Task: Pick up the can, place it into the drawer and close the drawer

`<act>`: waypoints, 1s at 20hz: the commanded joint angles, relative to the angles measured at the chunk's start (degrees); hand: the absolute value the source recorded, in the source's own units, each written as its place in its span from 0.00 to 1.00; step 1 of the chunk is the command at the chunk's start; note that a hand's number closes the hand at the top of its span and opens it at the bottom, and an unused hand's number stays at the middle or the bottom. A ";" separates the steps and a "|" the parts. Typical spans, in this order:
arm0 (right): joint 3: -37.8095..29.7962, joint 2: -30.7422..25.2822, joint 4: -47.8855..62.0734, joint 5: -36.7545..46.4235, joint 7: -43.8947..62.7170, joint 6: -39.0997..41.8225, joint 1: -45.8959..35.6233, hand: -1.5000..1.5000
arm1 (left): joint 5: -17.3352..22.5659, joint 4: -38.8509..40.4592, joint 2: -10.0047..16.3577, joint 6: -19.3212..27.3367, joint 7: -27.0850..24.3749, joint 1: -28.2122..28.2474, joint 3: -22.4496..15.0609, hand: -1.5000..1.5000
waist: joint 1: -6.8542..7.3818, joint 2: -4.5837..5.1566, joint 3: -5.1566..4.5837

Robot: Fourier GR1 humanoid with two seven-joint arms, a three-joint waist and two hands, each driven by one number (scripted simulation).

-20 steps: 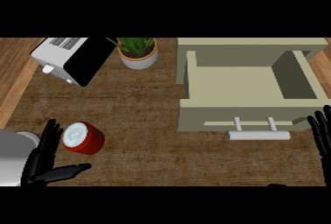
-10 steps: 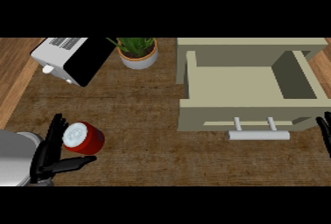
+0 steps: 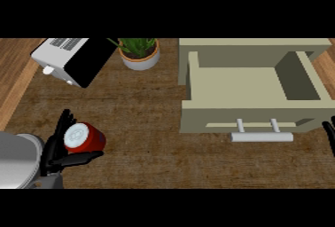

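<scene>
soft even light, shade inside the drawer [image 3: 243, 84].

Dark brown textured countertop [image 3: 157, 133], lighter wood strip [image 3: 14, 88] along left edge. Top left: white boxy toaster w/ black side [image 3: 65, 60], nr leafy green plant in pale round pot [image 3: 139, 56].

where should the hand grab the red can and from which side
Take the can round its red curved wall, below the white lid, from its left, where the left hand is: it stands upright, so the round wall fits between fingers and thumb.
</scene>
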 commanded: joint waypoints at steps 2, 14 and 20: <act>0.33 0.98 2.93 0.25 -3.60 0.37 0.60 0.00 | 0.32 1.70 -0.79 1.82 2.06 -4.08 -0.93 0.00 | -0.04 0.00 0.00; 0.68 0.80 1.39 -0.51 -2.41 0.62 1.22 0.00 | 0.52 13.14 0.94 -2.86 -7.00 -8.50 -1.36 1.00 | -0.24 0.06 -0.03; 0.65 0.94 -2.05 -1.13 -1.31 0.65 2.56 0.00 | 3.23 7.39 -0.20 -4.75 -2.70 -8.02 -2.46 1.00 | -0.12 -0.01 -0.01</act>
